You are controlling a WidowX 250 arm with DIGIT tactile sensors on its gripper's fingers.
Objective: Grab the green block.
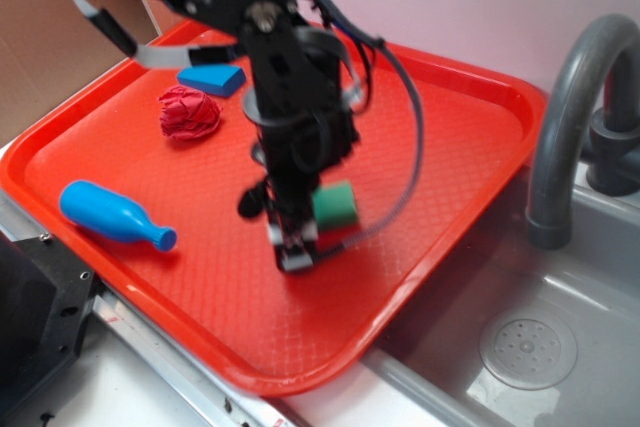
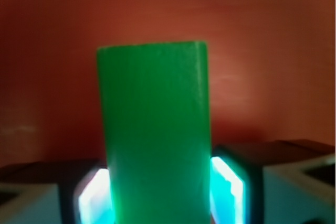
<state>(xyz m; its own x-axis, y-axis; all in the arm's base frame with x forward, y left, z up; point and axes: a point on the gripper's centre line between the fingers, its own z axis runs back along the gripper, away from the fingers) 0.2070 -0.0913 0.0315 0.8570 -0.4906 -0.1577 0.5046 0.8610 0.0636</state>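
Black arm point(image 1: 285, 67), looping black cables point(image 1: 405, 97)

A red tray point(image 1: 150, 147) rests beside a grey sink point(image 1: 560, 347) with a curved grey faucet point(image 1: 570, 107). On the tray lie a blue bowling pin point(image 1: 112, 214), a crumpled red cloth point(image 1: 189, 112) and, just beyond it, a blue block point(image 1: 212, 78).

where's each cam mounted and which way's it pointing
exterior: high, off the tray's near corner, angled down across it to the sink; shows the arm and pincer at the green block.
wrist: on the arm, looking down along the fingers at the green block between them.
shared: block, pincer, red tray.
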